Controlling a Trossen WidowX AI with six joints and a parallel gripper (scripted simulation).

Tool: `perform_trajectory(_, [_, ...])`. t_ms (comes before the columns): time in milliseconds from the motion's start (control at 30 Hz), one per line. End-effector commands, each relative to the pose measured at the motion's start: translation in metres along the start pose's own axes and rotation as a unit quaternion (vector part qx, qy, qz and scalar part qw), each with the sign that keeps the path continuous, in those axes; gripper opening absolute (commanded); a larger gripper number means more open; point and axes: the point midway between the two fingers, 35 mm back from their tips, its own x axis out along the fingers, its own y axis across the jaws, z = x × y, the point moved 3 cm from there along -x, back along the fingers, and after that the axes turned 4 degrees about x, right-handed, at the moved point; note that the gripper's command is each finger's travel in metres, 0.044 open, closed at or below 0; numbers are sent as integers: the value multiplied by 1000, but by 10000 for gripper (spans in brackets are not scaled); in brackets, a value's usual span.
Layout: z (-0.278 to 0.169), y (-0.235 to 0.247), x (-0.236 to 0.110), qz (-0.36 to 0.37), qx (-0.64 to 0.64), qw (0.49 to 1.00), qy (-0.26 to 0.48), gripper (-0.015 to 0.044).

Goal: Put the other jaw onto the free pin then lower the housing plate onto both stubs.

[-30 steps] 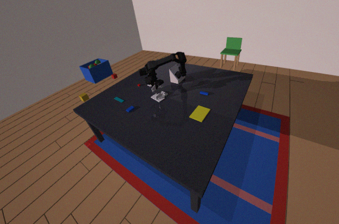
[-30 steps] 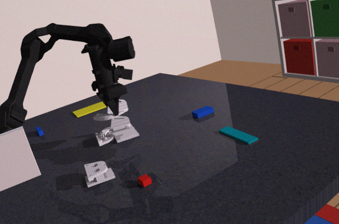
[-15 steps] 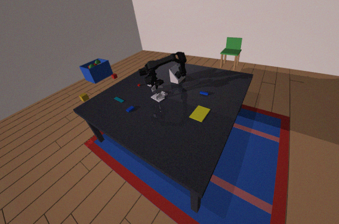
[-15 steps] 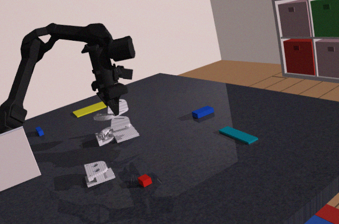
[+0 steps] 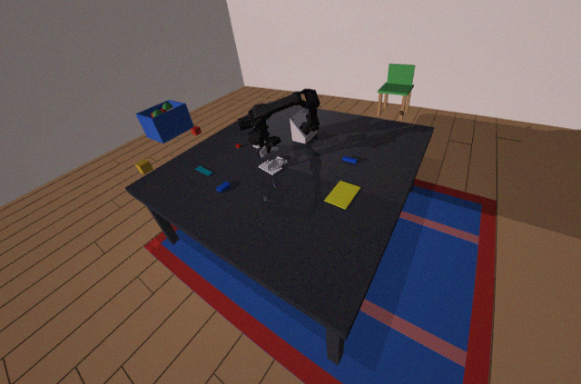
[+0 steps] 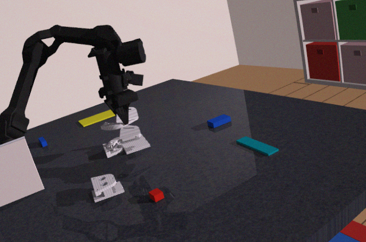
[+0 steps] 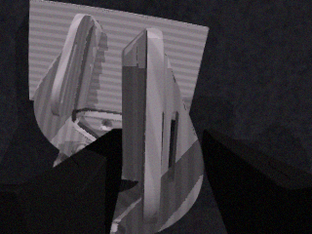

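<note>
My gripper (image 5: 268, 150) (image 6: 126, 121) (image 7: 163, 138) is shut on a white jaw (image 6: 131, 115) (image 7: 153, 97) and holds it above the striped white base (image 6: 137, 146) (image 7: 190, 41). The other white jaw (image 6: 130, 133) (image 7: 73, 73) is on the base; in the wrist view it is left of the held one. A clear gap separates the held jaw from the base in the exterior view. The free pin cannot be made out. A white piece with two holes (image 6: 103, 182), seemingly the housing plate, stands apart on the table, nearer the exterior camera.
A red block (image 5: 239, 145) (image 6: 156, 194) lies near the two-hole piece. A white sloped box (image 5: 300, 134) (image 6: 18, 171) is by the arm's base. A teal strip (image 5: 203, 171) (image 6: 257, 146), two blue blocks and a yellow plate (image 5: 342, 194) (image 6: 96, 118) also lie on the table.
</note>
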Motion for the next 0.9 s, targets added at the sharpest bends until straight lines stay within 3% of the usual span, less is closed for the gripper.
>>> perform_trajectory(0, [0, 0, 1, -2, -3, 1000, 0, 134])
perform_trajectory(867, [1, 0, 43, -1, -4, 1000, 0, 134])
